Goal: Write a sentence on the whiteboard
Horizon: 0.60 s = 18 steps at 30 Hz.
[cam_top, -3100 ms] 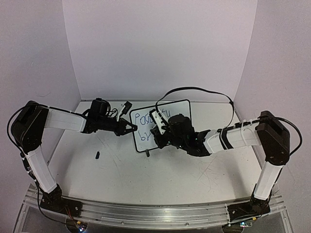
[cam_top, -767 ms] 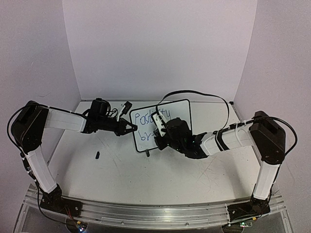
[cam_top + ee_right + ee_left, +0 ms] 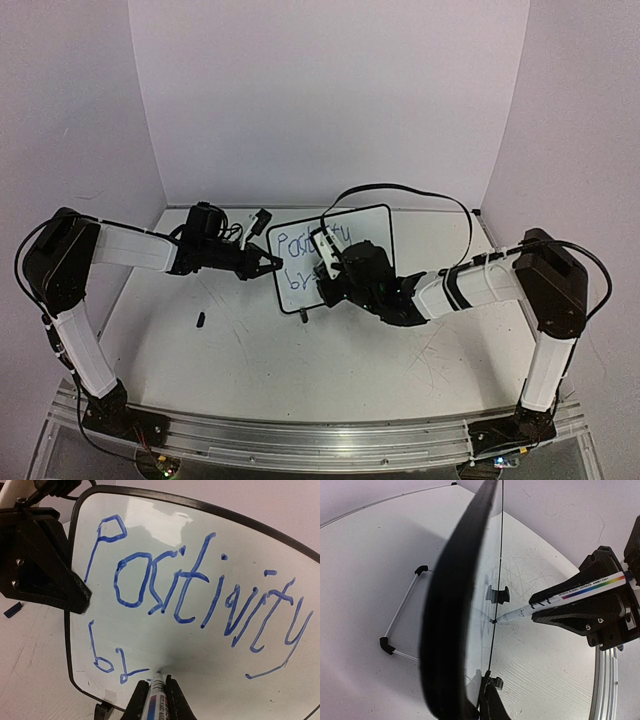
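White marker (image 3: 570, 591) slightly further left on whiteboard (image 3: 165, 525)

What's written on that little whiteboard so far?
The whiteboard shows blue writing: "Positivity", and below it "br" just begun, the marker tip touching there. In the overhead view the right arm covers much of the text.
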{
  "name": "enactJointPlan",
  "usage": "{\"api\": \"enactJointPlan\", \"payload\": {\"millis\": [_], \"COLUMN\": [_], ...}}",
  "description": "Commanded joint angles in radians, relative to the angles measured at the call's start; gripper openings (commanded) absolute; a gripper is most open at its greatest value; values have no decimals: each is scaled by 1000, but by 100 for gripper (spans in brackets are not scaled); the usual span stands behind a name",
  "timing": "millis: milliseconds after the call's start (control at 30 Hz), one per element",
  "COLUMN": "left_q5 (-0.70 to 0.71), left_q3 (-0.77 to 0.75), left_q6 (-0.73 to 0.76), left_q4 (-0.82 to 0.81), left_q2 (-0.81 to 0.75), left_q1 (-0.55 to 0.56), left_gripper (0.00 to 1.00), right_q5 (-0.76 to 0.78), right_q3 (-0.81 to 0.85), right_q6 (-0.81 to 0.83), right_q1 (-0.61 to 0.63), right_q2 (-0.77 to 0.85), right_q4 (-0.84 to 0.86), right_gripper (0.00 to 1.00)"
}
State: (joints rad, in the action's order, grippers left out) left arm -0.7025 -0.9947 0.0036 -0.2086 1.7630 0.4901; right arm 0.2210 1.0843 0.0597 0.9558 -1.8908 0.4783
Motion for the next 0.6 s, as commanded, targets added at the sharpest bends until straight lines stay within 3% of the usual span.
{"api": "enactJointPlan", "payload": {"millis": [0,567], "left_q5": [256,256], "left_q3": [-16,-14], "left_q6": [83,84], "left_q4": [60,59], "left_q2": [25,26], "left_q1": [-27,-27], "left_gripper": [0,0], "right_q5": [-13,-33], "right_q3": [50,8], "right_q6": [-6,-52], "right_q1": [-11,-4], "right_q2": [-10,-27], "right_q4": [47,9], "right_gripper": [0,0]}}
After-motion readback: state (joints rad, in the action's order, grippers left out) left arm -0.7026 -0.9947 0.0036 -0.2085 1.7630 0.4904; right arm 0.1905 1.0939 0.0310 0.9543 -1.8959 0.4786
